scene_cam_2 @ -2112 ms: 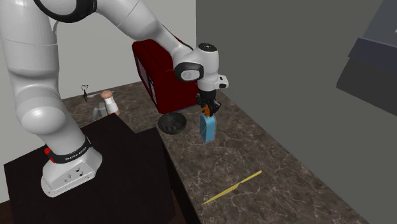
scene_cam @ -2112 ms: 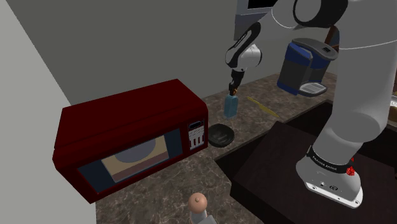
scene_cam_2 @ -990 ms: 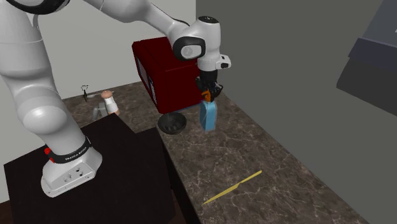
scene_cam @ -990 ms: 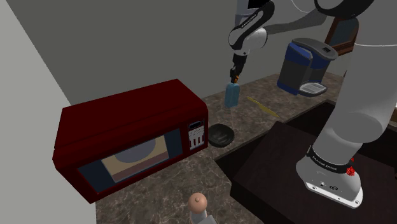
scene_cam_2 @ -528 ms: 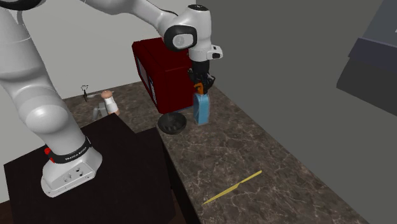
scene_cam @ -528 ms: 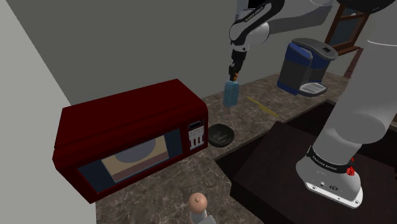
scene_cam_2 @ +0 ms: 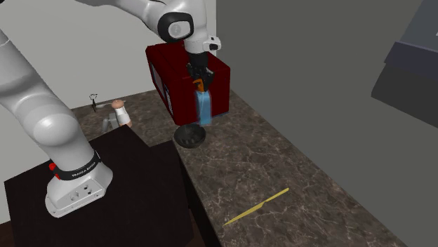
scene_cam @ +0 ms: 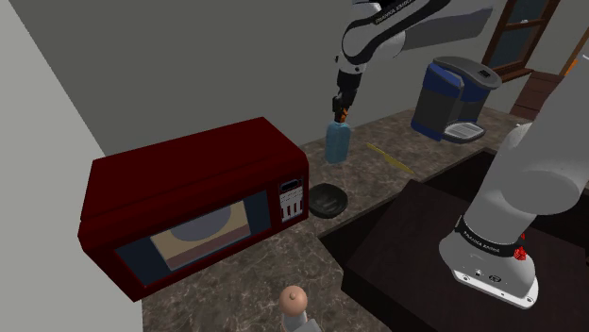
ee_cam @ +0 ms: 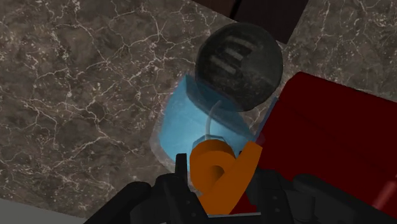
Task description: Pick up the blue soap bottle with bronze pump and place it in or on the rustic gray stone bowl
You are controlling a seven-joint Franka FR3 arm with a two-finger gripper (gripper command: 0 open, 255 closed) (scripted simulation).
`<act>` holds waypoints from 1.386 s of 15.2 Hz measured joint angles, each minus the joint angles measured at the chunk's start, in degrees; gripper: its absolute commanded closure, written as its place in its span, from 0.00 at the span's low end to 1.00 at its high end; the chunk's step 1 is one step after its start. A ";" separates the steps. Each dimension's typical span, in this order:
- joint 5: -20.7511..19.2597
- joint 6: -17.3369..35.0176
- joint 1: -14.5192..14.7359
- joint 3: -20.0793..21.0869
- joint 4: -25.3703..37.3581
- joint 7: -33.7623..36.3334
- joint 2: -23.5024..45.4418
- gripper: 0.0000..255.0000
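The blue soap bottle hangs in the air by its orange-bronze pump, which my gripper is shut on. In the second exterior view the bottle hangs just above the dark round bowl, in front of the red microwave. The bowl sits on the marble counter by the microwave's front corner. In the wrist view the bowl lies below and just beyond the bottle, and my gripper clasps the pump.
A red microwave stands right beside the bowl. A blue and grey coffee machine is at the counter's far end, with a thin yellow stick lying on the marble. A small figure stands near the dark stand.
The gripper has lifted the bottle higher and carried it toward the microwave and bowl, leftward in both exterior views. The bowl has not moved.
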 measured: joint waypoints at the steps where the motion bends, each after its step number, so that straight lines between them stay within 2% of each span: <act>1: -0.43 -0.55 0.51 0.85 -0.51 1.67 -1.17 1.00; 8: -1.98 -4.05 3.57 6.88 -3.99 11.81 -8.56 1.00; 21: -1.14 5.63 4.01 6.91 -9.65 11.72 -4.44 1.00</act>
